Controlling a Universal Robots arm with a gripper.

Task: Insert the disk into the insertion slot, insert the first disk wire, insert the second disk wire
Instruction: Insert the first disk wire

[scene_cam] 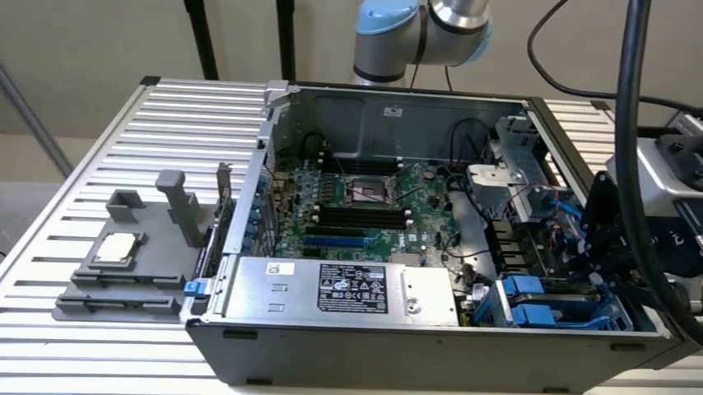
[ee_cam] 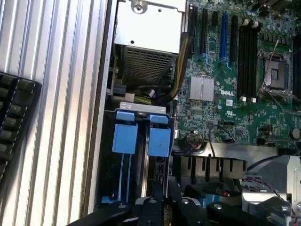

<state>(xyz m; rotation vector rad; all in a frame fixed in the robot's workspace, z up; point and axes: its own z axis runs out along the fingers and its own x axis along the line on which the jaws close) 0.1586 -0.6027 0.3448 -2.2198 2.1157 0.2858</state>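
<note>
The insertion slot [scene_cam: 549, 309] is the dark drive bay in the case's near corner, on the exterior view's right. Two blue latch tabs [ee_cam: 125, 138] stand at its mouth [ee_cam: 141, 109]. Thin blue carrier rails [ee_cam: 123, 176] run down inside the bay under one tab. The disk's silver body is hidden, so I cannot tell how it sits. My black gripper [scene_cam: 602, 247] hangs just over the bay, its linkages [ee_cam: 155, 207] at the edge of the wrist view. Loose blue wires [scene_cam: 558, 216] lie beside it.
A larger silver box with a black-and-white label [scene_cam: 351, 288] fills the case's front beside the bay. The green motherboard [ee_cam: 235, 80] lies behind it. A grey fixture [scene_cam: 121, 263] stands on the ribbed table [scene_cam: 77, 354] on the exterior view's left. A black keyboard [ee_cam: 14, 117] lies outside the case.
</note>
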